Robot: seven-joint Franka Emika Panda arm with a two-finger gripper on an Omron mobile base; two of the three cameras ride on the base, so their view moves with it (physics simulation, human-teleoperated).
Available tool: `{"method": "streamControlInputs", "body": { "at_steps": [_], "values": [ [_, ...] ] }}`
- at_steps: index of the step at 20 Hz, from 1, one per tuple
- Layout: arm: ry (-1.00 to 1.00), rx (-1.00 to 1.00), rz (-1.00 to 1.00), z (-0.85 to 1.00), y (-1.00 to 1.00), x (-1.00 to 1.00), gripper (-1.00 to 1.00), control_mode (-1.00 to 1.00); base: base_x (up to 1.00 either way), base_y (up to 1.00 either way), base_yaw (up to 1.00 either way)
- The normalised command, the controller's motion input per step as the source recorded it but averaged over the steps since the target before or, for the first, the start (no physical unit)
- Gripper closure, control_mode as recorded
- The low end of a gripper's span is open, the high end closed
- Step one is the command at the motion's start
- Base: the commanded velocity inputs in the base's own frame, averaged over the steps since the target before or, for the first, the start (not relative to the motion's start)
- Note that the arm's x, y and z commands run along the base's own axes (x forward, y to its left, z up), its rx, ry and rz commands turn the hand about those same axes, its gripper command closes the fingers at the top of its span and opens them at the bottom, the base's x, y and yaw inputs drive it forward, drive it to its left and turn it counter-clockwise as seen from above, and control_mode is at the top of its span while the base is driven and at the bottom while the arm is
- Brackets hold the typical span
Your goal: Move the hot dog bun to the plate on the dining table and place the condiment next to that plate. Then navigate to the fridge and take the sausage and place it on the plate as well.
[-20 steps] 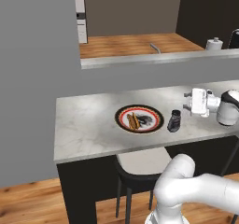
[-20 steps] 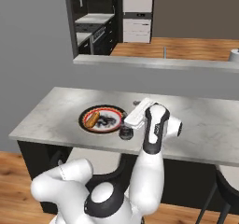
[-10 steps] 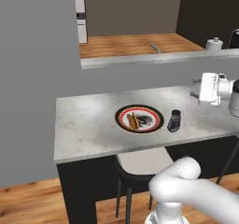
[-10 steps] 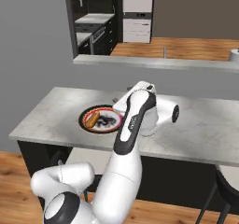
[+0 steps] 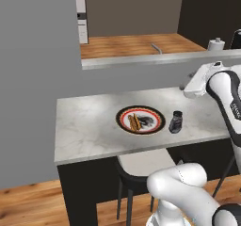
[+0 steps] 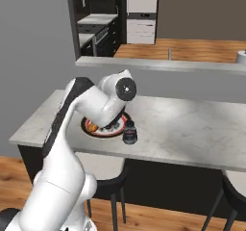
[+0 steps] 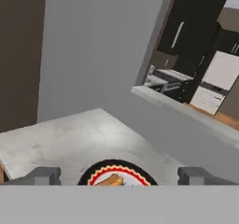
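The hot dog bun [image 5: 134, 122] lies on the red-and-black-rimmed plate [image 5: 151, 113] in the middle of the marble dining table [image 5: 84, 126]. The condiment [image 5: 176, 122], a small dark-lidded jar, stands upright just right of the plate, apart from it. My gripper [image 5: 187, 85] hangs above the table's far right part, higher than the jar and clear of it. In the hand view my gripper [image 7: 119, 176] is open with nothing between its tips, looking over the plate [image 7: 116, 164] and bun [image 7: 109, 180]. My arm hides part of the plate [image 6: 103, 131]; the condiment [image 6: 129, 132] stands beside it. The white fridge [image 7: 193, 27] is far behind. The sausage is out of view.
A raised grey ledge [image 5: 155, 59] runs behind the table, with a white roll [image 5: 215, 44] on its right end. A grey wall [image 5: 37, 55] rises on the left. A dark stool [image 5: 141, 161] stands under the table's near edge, another [image 6: 235, 186] further right.
My hand has risen from beside the jar and turned to look back over the plate. The jar, bun and plate have stayed where they were.
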Motion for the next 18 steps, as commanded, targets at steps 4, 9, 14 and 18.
{"method": "streamControlInputs", "body": {
  "at_steps": [4,9,14,18],
  "values": [
    [0.52,-0.26,-0.41,-0.01,0.12,-0.05,-1.00,-1.00,0.00,0.00,0.00],
    [0.59,-0.12,-0.36,-0.29,0.00,0.00,-1.00,-1.00,0.00,0.00,0.00],
    [0.44,0.00,-0.34,-0.31,0.00,-0.15,-1.00,-1.00,0.00,0.00,0.00],
    [0.14,0.00,-0.29,-0.54,0.00,-0.44,-1.00,-1.00,0.00,0.00,0.00]
  ]
}}
